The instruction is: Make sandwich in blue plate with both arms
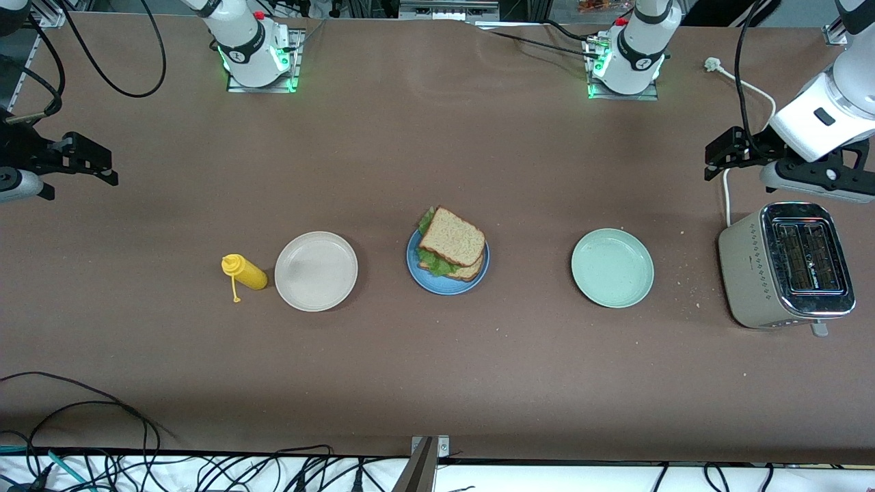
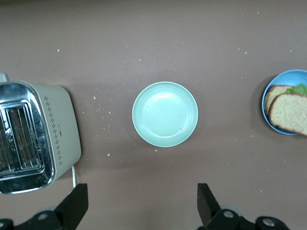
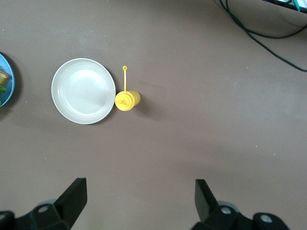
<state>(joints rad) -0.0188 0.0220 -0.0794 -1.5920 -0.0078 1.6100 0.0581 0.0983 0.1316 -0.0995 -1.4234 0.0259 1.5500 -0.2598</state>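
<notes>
The sandwich [image 1: 451, 242] lies on the blue plate [image 1: 437, 285] in the middle of the table: two brown bread slices stacked askew, with green lettuce poking out between them. The left wrist view catches the sandwich [image 2: 290, 112] and the blue plate [image 2: 290, 79] at its edge. In the right wrist view only a sliver of the blue plate [image 3: 10, 72] shows. My left gripper [image 1: 718, 158] hangs open and empty over the table beside the toaster; its jaws [image 2: 142, 201] stand wide. My right gripper [image 1: 102, 167] hangs open and empty over the right arm's end of the table, its jaws [image 3: 141, 196] wide over bare tabletop.
A cream-white plate [image 1: 316, 270] and a yellow squeeze bottle [image 1: 245, 272] lie toward the right arm's end. A pale green plate [image 1: 612, 267] and a toaster [image 1: 786, 266] with a white cord sit toward the left arm's end. Crumbs dot the table near the toaster.
</notes>
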